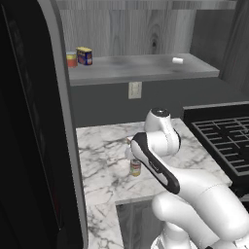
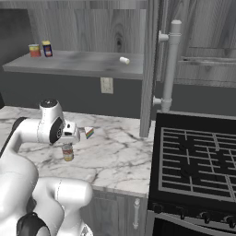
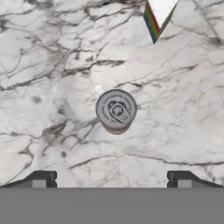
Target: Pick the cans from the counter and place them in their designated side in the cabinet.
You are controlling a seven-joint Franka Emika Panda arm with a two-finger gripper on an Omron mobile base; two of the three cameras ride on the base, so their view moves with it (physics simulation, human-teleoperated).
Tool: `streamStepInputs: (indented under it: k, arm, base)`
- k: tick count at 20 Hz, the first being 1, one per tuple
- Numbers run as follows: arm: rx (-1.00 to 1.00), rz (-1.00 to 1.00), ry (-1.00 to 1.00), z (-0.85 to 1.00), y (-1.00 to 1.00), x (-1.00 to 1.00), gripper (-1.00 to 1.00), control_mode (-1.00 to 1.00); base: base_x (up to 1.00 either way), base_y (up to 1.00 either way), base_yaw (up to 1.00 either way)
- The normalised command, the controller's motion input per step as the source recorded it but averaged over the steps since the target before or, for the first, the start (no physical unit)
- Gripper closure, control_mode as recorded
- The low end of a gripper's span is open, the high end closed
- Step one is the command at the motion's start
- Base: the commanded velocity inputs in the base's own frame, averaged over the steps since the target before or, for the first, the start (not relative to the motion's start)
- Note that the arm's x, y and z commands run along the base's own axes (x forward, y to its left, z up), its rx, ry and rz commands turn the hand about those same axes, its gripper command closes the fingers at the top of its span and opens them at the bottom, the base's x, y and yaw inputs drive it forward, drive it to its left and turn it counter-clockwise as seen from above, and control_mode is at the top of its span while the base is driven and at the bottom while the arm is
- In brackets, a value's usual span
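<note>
Hand view: round can point(image 3: 116, 111) upright on the marble bench point(image 3: 52, 65), rainbow wedge point(image 3: 156, 17) nearby. Looks light, rigid, probably slick, so best pinched across the sides. Claw point(image 3: 111, 178) spread wide above it, holding nothing.

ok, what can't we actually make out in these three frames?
- Round silvery-topped can on the white marble counter: hand view looks down on its lid, so the label is hidden; both base views show it too small to read.
- Rainbow-striped wedge: cut off by the hand view's top edge.
- Small white object on the grey cabinet shelf: too small to identify.
- Open fingers: tips alone visible.
</note>
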Motion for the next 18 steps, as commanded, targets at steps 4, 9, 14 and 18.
streamStepInputs:
  k: [4,9,14,18]
  arm:
    - [0.0,0.0,0.03,-0.19,0.04,0.04,-1.0,-1.0]
    - [0.0,0.0,0.03,-0.19,0.07,0.06,-1.0,-1.0]
    - [0.0,0.0,0.02,-0.16,0.06,0.06,-1.0,-1.0]
    - [0.0,0.0,0.0,-0.14,0.01,0.1,-1.0,-1.0]
  base:
    - [0.0,0.0,0.0]
    - [0.0,0.0,0.0]
    - [0.0,0.0,0.0]
    - [0.0,0.0,0.0]
